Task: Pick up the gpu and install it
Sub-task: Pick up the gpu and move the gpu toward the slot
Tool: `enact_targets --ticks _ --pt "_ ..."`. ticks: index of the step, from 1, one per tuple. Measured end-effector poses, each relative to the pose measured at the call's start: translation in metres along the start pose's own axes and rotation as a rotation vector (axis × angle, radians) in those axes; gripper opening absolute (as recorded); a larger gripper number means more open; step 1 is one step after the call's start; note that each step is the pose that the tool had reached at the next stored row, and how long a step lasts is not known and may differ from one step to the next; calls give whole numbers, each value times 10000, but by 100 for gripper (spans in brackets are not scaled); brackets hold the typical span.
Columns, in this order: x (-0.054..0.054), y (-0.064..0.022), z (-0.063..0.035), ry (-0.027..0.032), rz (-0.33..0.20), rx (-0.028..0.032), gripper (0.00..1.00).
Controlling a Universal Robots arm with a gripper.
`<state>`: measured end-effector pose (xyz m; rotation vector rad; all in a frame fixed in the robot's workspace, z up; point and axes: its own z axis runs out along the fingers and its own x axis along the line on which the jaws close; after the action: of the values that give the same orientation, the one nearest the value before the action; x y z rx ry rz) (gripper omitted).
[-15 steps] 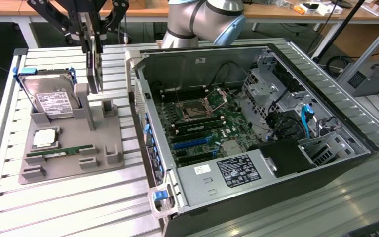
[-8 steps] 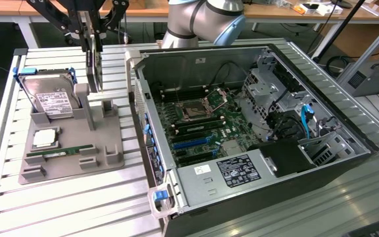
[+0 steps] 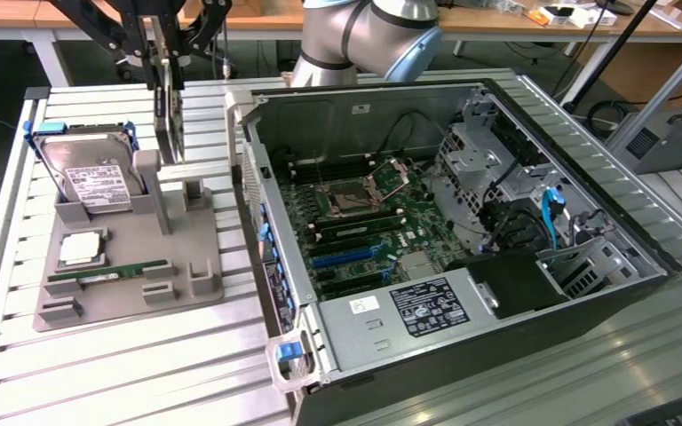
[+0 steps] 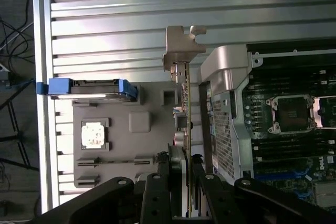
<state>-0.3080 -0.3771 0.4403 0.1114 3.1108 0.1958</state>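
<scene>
the pincer is closed partway, gripping the gpu edge-on above the grey tray.

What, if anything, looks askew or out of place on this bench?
Nothing stands out. The gpu hangs upright, on edge, clamped in the end effector over the grey tray. The hard drive leans in its cradle and the memory stick lies in its slot. The computer case lies open, nothing spilled.

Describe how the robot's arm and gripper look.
The arm is a silvery-grey tube with rounded joints and light blue caps. The gripper is black, built of linked bars with silvery pivot pins, tapering to two slim fingers.
</scene>
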Motion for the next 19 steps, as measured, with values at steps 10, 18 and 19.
enact_targets --ticks 10,18,19 --pt "-1 5 -45 1 1 -34 27" --pt "-2 11 -96 6 2 -75 27" --pt "-3 10 -100 7 2 -85 27"
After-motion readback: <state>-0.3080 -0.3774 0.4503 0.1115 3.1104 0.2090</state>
